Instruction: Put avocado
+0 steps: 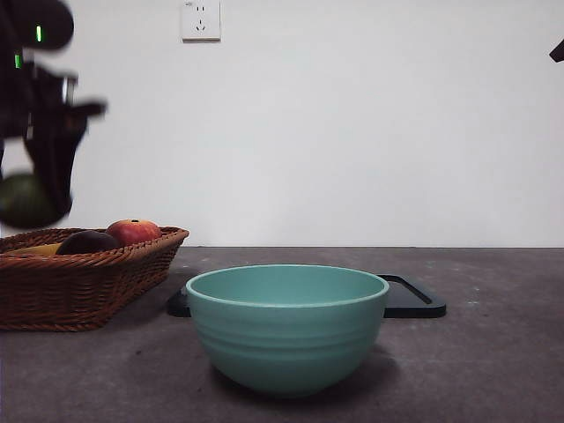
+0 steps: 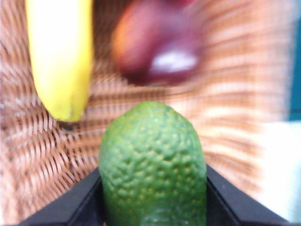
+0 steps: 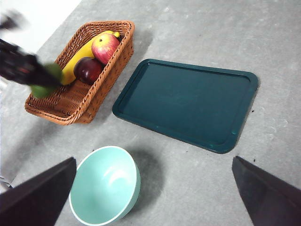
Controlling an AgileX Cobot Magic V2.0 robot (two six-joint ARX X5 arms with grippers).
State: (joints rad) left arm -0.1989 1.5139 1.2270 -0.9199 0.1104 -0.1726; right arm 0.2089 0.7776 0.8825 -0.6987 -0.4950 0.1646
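My left gripper (image 1: pixel 35 198) is shut on the avocado (image 2: pixel 153 165), a green bumpy oval fruit, and holds it in the air above the wicker basket (image 1: pixel 88 273). In the front view the avocado (image 1: pixel 26 201) hangs at the far left, blurred by motion. In the right wrist view the avocado (image 3: pixel 44 84) and the left arm show over the basket (image 3: pixel 80 101). A teal bowl (image 1: pixel 286 326) stands in the middle front. A dark green tray (image 3: pixel 188 103) lies behind it. My right gripper (image 3: pixel 150 197) is open, high above the table.
The basket holds a yellow banana (image 2: pixel 61 56), a dark purple round fruit (image 2: pixel 157 47) and a red apple (image 1: pixel 132 232). A wall socket (image 1: pixel 201 19) is on the white wall behind.
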